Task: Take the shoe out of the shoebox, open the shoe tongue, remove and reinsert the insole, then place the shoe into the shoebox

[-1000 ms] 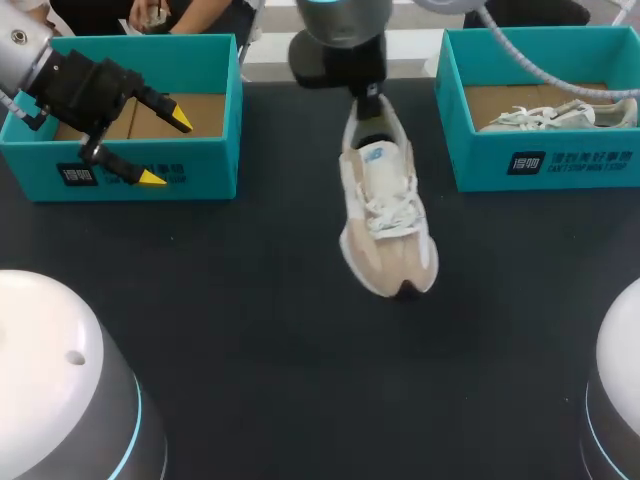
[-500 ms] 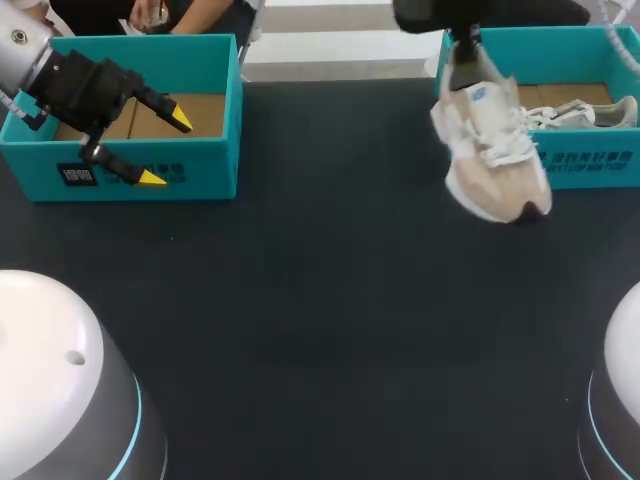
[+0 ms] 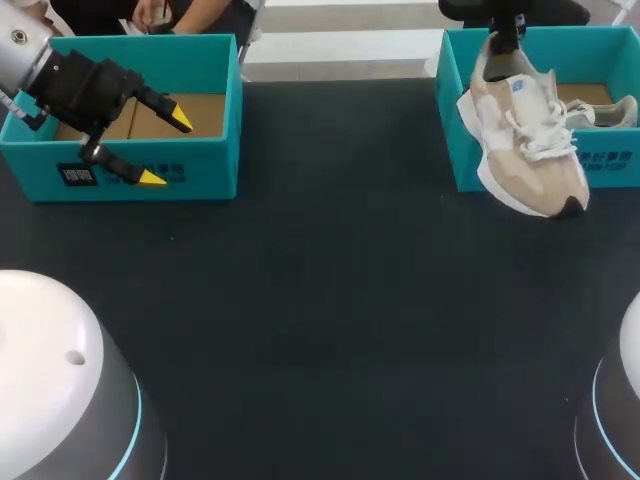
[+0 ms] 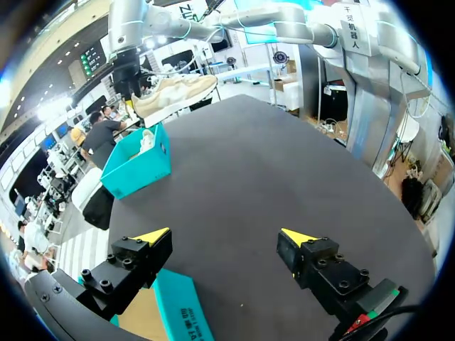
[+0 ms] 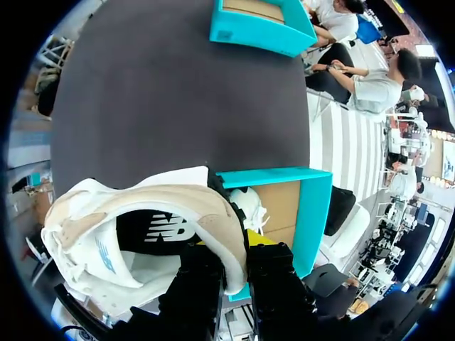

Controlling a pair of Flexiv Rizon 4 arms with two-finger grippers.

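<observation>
A beige and white sneaker (image 3: pixel 527 150) hangs toe-down in the air, in front of the near wall of the teal right shoebox (image 3: pixel 612 160). My right gripper (image 3: pixel 505 35) is shut on its heel collar. The right wrist view shows the fingers (image 5: pixel 274 273) pinching the heel rim of the sneaker (image 5: pixel 135 213), one inside and one outside, with the right shoebox (image 5: pixel 313 213) just beyond. My left gripper (image 3: pixel 165 150) stands open and empty over the front wall of the left shoebox (image 3: pixel 200 160). In the left wrist view the left gripper (image 4: pixel 226 236) is wide open, with the sneaker (image 4: pixel 174 92) far ahead.
A second white shoe (image 3: pixel 598 110) lies inside the right shoebox. The left shoebox (image 5: pixel 259 32) shows only its brown cardboard floor. Dark tabletop (image 3: pixel 320 300) stretches between the two boxes. My arms' white bases sit at the near corners.
My right arm has carried the sneaker from the middle of the table to the right, up to the right shoebox's front. The left arm has stayed still.
</observation>
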